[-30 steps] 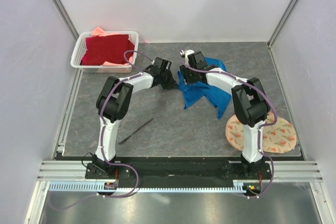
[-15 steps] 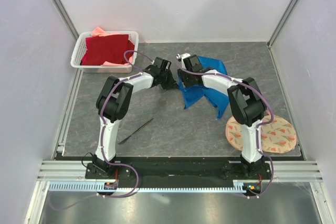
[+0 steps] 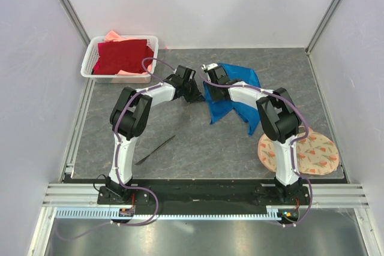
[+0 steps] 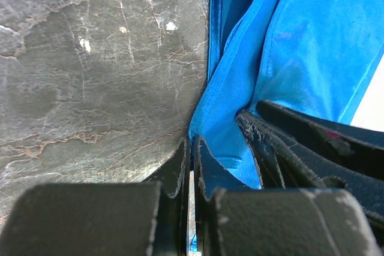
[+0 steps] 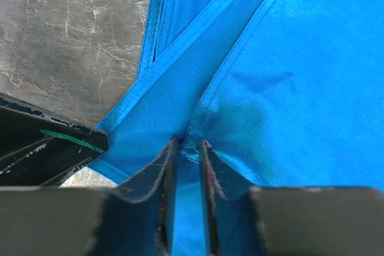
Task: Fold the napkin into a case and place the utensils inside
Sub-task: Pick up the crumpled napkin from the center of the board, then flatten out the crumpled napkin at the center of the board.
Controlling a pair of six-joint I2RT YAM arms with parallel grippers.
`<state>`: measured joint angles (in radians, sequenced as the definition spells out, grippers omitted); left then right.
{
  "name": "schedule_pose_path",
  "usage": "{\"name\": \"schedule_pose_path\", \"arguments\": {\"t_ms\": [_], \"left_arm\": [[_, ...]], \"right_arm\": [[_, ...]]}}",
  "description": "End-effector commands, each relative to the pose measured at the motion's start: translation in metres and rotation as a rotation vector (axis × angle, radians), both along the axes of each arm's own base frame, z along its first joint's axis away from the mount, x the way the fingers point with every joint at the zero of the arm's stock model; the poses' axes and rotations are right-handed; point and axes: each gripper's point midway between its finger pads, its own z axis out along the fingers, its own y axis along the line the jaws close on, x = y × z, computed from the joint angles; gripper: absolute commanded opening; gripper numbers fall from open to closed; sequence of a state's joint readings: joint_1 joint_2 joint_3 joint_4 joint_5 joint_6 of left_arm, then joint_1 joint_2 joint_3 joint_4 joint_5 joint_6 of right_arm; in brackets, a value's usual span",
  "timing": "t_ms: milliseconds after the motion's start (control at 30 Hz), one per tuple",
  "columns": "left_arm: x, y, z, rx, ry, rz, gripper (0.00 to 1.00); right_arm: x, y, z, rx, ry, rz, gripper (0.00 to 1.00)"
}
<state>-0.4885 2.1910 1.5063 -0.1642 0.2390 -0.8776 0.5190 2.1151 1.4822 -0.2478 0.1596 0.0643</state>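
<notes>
Sliding toward the napkin's left edge since a second ago, the right arm is drawing its jaws together, and its wrist view shows them pinching a stitched hem. The left jaws are clenching that same left edge just beside them. Little of the task is looking done. The napkin is lying rumpled and loosely doubled, no case is forming yet, and the one black utensil in view is waiting well apart, nearer and left of the napkin. Bare surface is stretching along the napkin's near side, giving room to spread it. A white basket is sitting far-left of the napkin, and a floral mat near-right.
</notes>
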Motion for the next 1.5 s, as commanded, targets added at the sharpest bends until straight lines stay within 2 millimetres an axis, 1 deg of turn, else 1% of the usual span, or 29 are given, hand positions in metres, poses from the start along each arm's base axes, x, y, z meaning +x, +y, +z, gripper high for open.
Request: {"name": "schedule_pose_path", "arguments": {"t_ms": [0, 167, 200, 267, 333, 367, 400, 467, 500, 567, 600, 633, 667, 700, 733, 767, 800, 833, 867, 900, 933, 967, 1033, 1067, 1200, 1233, 1267, 1367, 1467], "left_arm": [[0.01, -0.003, 0.023, -0.029, -0.054, -0.016, 0.02], [0.014, 0.001, 0.038, -0.003, -0.104, -0.018, 0.02], [0.014, 0.003, 0.041, 0.005, -0.11, -0.019, 0.02], [0.017, 0.009, 0.056, 0.033, -0.153, -0.016, 0.02], [0.017, 0.014, 0.068, 0.066, -0.191, -0.028, 0.02], [0.019, 0.019, 0.085, 0.08, -0.228, -0.016, 0.02], [0.019, 0.022, 0.091, 0.093, -0.248, -0.016, 0.02], [0.019, 0.031, 0.108, 0.132, -0.296, -0.017, 0.02], [0.018, 0.033, 0.13, 0.124, -0.342, -0.019, 0.02], [0.016, 0.038, 0.151, 0.149, -0.399, -0.038, 0.02], [0.013, 0.041, 0.18, 0.141, -0.457, -0.038, 0.02], [0.01, 0.044, 0.192, 0.157, -0.497, -0.058, 0.02], [0.006, 0.047, 0.208, 0.158, -0.533, -0.064, 0.02], [0.002, 0.048, 0.225, 0.158, -0.57, -0.073, 0.02], [-0.007, 0.054, 0.258, 0.159, -0.653, -0.085, 0.02], [-0.013, 0.058, 0.275, 0.161, -0.695, -0.092, 0.02], [-0.021, 0.059, 0.292, 0.16, -0.739, -0.108, 0.02], [-0.037, 0.066, 0.33, 0.158, -0.84, -0.124, 0.02], [-0.047, 0.067, 0.349, 0.146, -0.89, -0.14, 0.02], [-0.061, 0.07, 0.37, 0.129, -0.943, -0.15, 0.02], [-0.084, 0.079, 0.406, 0.107, -1.039, -0.158, 0.02], [-0.1, 0.083, 0.425, 0.088, -1.1, -0.165, 0.02], [-0.131, 0.089, 0.455, 0.048, -1.206, -0.206, 0.02], [-0.16, 0.103, 0.484, 0.011, -1.295, -0.193, 0.02], [-0.236, 0.136, 0.541, -0.085, -1.513, -0.191, 0.02], [-0.25, 0.139, 0.547, -0.108, -1.548, -0.207, 0.02], [-0.271, 0.148, 0.555, -0.129, -1.596, -0.205, 0.02], [-0.292, 0.156, 0.563, -0.161, -1.651, -0.209, 0.02], [-0.282, 0.156, 0.557, -0.156, -1.636, -0.174, 0.02]], "right_arm": [[0.01, -0.005, 0.001, -0.028, -0.026, -0.031, 0.22], [0.022, -0.006, 0.027, -0.036, -0.082, -0.053, 0.03], [0.029, -0.009, 0.042, -0.039, -0.115, -0.074, 0.0], [0.032, -0.015, 0.058, -0.051, -0.135, -0.101, 0.0], [0.036, -0.027, 0.09, -0.05, -0.198, -0.167, 0.0], [0.034, -0.034, 0.1, -0.055, -0.215, -0.193, 0.0], [0.033, -0.043, 0.131, -0.041, -0.273, -0.236, 0.0], [0.027, -0.057, 0.156, -0.029, -0.316, -0.27, 0.0], [0.022, -0.063, 0.188, 0.0, -0.37, -0.284, 0.0], [0.013, -0.078, 0.218, 0.0, -0.429, -0.321, 0.0], [0.004, -0.088, 0.25, 0.022, -0.489, -0.341, 0.0], [-0.002, -0.097, 0.267, 0.01, -0.523, -0.358, 0.0], [-0.016, -0.107, 0.298, 0.034, -0.58, -0.373, 0.0], [-0.024, -0.114, 0.313, 0.042, -0.611, -0.382, 0.0], [-0.032, -0.121, 0.329, 0.045, -0.645, -0.391, 0.0], [-0.051, -0.131, 0.36, 0.086, -0.704, -0.399, 0.0], [-0.061, -0.134, 0.375, 0.111, -0.735, -0.395, 0.0], [-0.071, -0.138, 0.388, 0.132, -0.762, -0.385, 0.0], [-0.093, -0.143, 0.415, 0.193, -0.817, -0.362, 0.0], [-0.105, -0.144, 0.428, 0.229, -0.842, -0.336, 0.0], [-0.117, -0.146, 0.438, 0.233, -0.867, -0.294, 0.0], [-0.144, -0.143, 0.463, 0.308, -0.921, -0.21, 0.0], [-0.172, -0.14, 0.484, 0.366, -0.969, -0.116, 0.0], [-0.2, -0.137, 0.502, 0.42, -1.013, -0.025, 0.0], [-0.268, -0.141, 0.539, 0.531, -1.103, 0.128, 0.0], [-0.29, -0.148, 0.552, 0.561, -1.148, 0.146, 0.0], [-0.3, -0.151, 0.557, 0.585, -1.164, 0.153, 0.0], [-0.322, -0.167, 0.566, 0.617, -1.215, 0.121, 0.0], [-0.307, -0.176, 0.556, 0.63, -1.185, 0.013, 0.0]]}}
